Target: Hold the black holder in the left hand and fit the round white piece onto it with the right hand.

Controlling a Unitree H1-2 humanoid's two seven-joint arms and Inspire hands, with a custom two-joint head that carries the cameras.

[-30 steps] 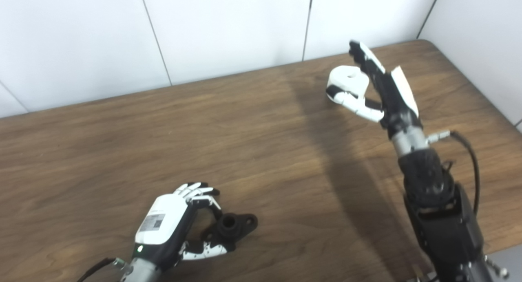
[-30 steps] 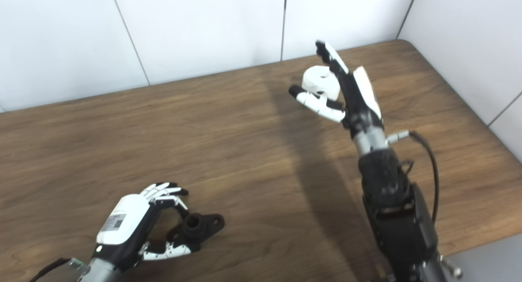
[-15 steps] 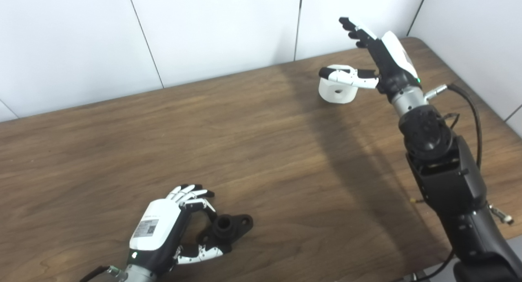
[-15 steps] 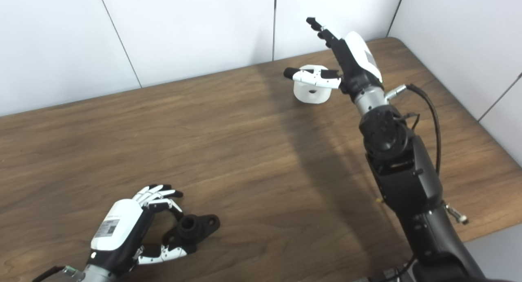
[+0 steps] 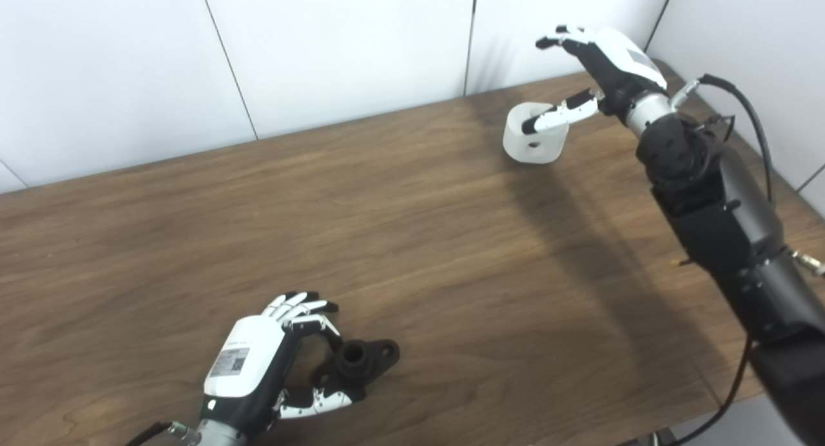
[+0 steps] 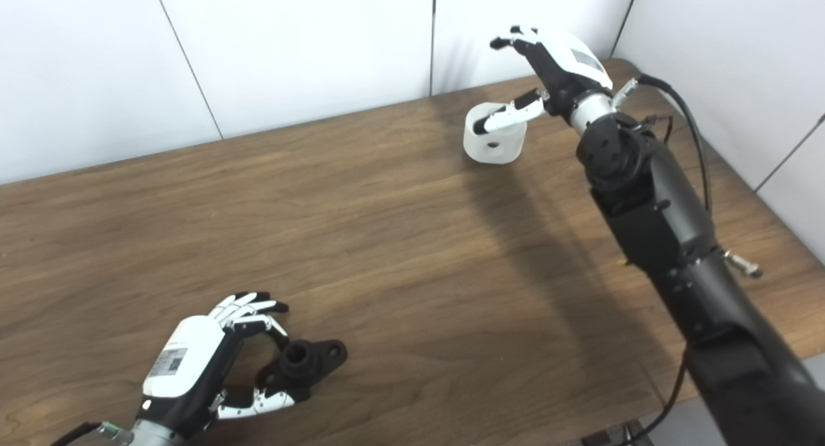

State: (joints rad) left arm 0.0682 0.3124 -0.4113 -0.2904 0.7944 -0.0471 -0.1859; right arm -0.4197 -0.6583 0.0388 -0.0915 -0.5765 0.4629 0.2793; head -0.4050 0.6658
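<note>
Near front edge of wooden table (image 5: 412,240): black holder (image 5: 361,361) lying flat, cupped by left hand (image 5: 261,362), fingers (image 5: 303,304) curled over it and thumb under; whether actually clamped on it, can't tell. Far across table from holder, by wall: round white piece (image 5: 533,133) standing on tabletop. Right hand (image 5: 596,66) above it, spread apart, thumb tip at piece's rim, no grasp.
</note>
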